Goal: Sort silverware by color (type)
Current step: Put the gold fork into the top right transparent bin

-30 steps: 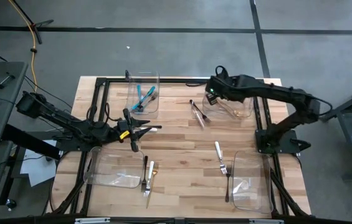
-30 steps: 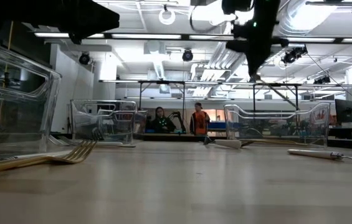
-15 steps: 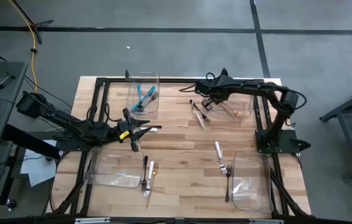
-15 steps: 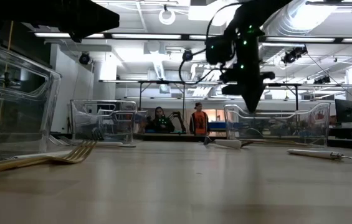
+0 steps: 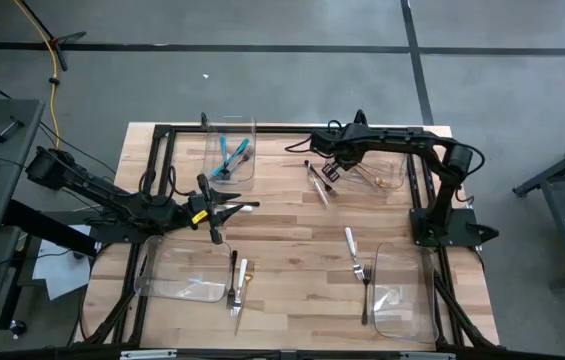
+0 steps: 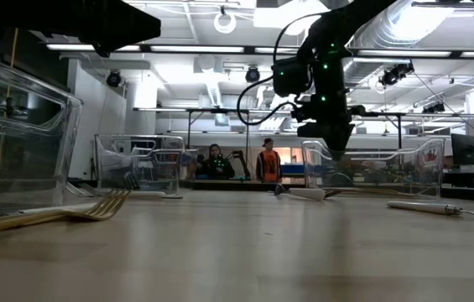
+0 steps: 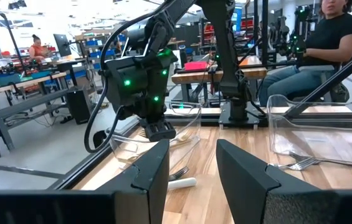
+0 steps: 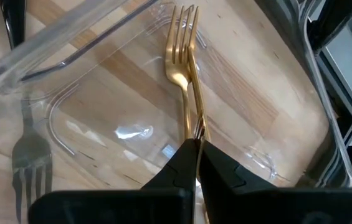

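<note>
My right gripper (image 5: pixel 330 170) (image 6: pixel 337 153) hangs low over the left part of the far-right clear bin (image 5: pixel 387 185), pointing down, shut on a gold fork (image 8: pixel 191 81). A second gold fork (image 8: pixel 177 43) lies overlapping it in that bin. My left gripper (image 5: pixel 245 207) (image 7: pixel 191 168) hovers open over the table's left middle, touching nothing. Teal utensils (image 5: pixel 230 155) lie in the far-left bin. A black-handled fork and a white-handled utensil lie flat on the table beside the right gripper. A white-handled fork (image 5: pixel 352 248) and a gold fork (image 5: pixel 245 280) lie on the near half. My right gripper pinches the gold fork's handle (image 8: pixel 195 124) between its two shut fingers (image 8: pixel 176 165), coming from above. The fork runs on from the fingertips along their line, tines away, down into the bin. Whether the tines rest on the bin floor, I cannot tell.
Two more clear bins stand at the near left (image 5: pixel 157 285) and near right (image 5: pixel 417 300). A dark fork (image 5: pixel 233 280) lies by the gold one, and another utensil (image 5: pixel 365 300) lies beside the near-right bin. People sit in the room beyond the table (image 6: pixel 266 164).
My right arm has drawn its elbow in toward its base. Its gripper came down from high above the table to just over the far-right bin, shifting a little toward the table's left, fingers kept shut. My left arm has stayed still.
</note>
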Available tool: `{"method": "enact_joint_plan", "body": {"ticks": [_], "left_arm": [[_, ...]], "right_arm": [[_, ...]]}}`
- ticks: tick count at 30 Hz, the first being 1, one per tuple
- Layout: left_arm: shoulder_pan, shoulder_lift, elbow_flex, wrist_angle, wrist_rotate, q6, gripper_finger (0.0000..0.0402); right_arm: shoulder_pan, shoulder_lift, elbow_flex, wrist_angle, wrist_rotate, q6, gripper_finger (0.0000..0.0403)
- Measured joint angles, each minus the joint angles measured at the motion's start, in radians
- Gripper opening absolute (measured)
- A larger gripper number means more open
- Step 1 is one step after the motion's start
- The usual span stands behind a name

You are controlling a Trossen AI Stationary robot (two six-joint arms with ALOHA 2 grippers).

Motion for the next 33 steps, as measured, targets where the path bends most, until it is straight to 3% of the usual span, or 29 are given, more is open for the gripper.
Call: {"method": "enact_joint_plan", "body": {"ticks": [17,28,33], "left_arm": [[0.000,0.000,0.000,0.000,0.000,0.000,0.0127],[0.000,0.000,0.000,-0.008,0.000,0.023,0.0127],[0.000,0.000,0.000,-0.021,0.000,-0.008,0.0127]], "right_arm": [[0.000,0.000,0.000,-0.001,-0.001,0.001,0.0015],[0.007,-0.001,0.000,-0.046,0.013,-0.104,0.0147],[0.057,-0.042,0.000,-0.085,0.048,-0.113,0.0173]]}}
